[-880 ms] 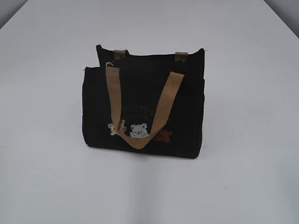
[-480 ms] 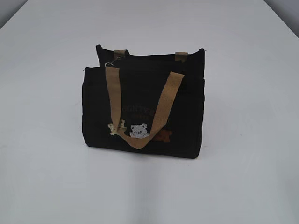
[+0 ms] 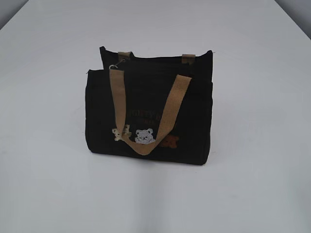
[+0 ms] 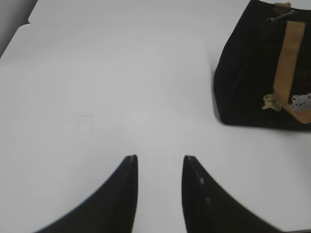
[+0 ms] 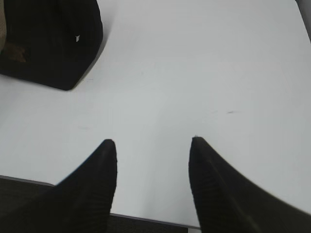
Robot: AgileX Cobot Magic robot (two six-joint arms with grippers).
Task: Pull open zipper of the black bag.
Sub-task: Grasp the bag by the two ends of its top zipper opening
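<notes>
The black bag (image 3: 148,114) stands upright in the middle of the white table, one tan handle draped down its front over small bear figures. The zipper's silver ring pull (image 3: 114,67) shows at the top left of the bag. No arm appears in the exterior view. My left gripper (image 4: 159,158) is open over bare table, with the black bag (image 4: 252,73) and the ring pull (image 4: 278,17) far off at the upper right. My right gripper (image 5: 153,141) is open near the table's front edge, nothing between its fingers, the black bag (image 5: 53,39) at the upper left.
The white table (image 3: 252,184) stretches around the bag on all sides. Its front edge (image 5: 146,219) runs just under my right gripper. The table's far left corner (image 4: 29,22) shows in the left wrist view.
</notes>
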